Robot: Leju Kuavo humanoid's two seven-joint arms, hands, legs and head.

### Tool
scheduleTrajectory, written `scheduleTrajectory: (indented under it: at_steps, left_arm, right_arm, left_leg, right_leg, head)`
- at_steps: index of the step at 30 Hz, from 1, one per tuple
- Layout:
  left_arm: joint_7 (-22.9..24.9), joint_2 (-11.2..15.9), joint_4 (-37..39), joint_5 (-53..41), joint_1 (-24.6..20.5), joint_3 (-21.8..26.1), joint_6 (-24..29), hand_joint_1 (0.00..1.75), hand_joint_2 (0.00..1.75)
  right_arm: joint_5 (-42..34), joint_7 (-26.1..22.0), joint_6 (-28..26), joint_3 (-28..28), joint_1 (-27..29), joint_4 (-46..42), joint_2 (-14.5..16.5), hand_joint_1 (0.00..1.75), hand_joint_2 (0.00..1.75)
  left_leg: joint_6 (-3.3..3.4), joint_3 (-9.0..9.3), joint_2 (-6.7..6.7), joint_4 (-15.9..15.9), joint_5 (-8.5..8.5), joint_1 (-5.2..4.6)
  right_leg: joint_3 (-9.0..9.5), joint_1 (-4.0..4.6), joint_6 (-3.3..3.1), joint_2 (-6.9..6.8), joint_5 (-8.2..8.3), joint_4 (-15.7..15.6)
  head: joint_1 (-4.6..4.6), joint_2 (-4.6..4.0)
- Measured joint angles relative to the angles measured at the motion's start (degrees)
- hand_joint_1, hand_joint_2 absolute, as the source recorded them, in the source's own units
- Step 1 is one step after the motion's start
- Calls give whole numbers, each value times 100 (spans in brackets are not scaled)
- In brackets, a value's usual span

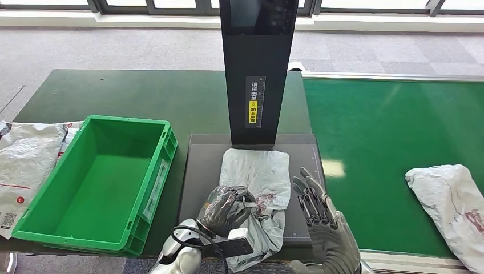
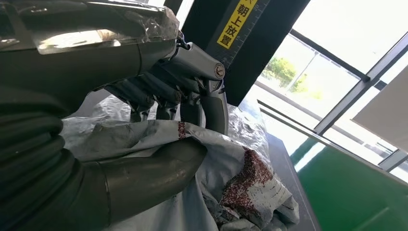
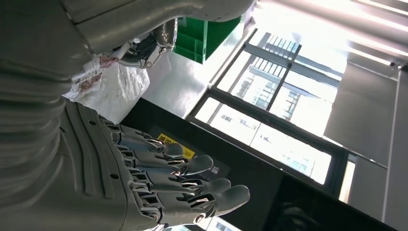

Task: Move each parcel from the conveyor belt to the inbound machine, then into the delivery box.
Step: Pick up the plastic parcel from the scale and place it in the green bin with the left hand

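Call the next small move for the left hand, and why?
Probably lift the parcel off the machine's plate and swing it toward the green box. The left hand grips the parcel's near end, the right hand is open beside it, and the box sits just left.

There are three grey plastic parcels: one on the scanner plate (image 1: 257, 171), one on the green conveyor belt (image 1: 451, 205), and one at the left of the crate (image 1: 28, 160). There is one green crate (image 1: 149, 191), one black scanner column (image 1: 259, 68), and two robot hands: the left hand (image 1: 225, 208) and the right hand (image 1: 317, 208).
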Motion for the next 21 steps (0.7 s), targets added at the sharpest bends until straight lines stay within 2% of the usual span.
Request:
scheduleTrajectory:
  at_steps: [18, 21]
  left_arm:
    - [-19, 0, -4, -61, 19, 1, 3, 175, 175]
    - [-127, -2, -73, 74, 37, 22, 176, 175, 175]
  right_arm:
    - [11, 0, -48, 48, 5, -2, 8, 0, 175]
    - [16, 0, -44, 50, 4, -2, 8, 0, 175]
  left_leg:
    - [0, 0, 0, 0, 0, 0]
    - [0, 0, 0, 0, 0, 0]
  right_leg:
    - [0, 0, 0, 0, 0, 0]
    - [0, 0, 0, 0, 0, 1]
  head:
    - [0, 0]
    - [0, 0]
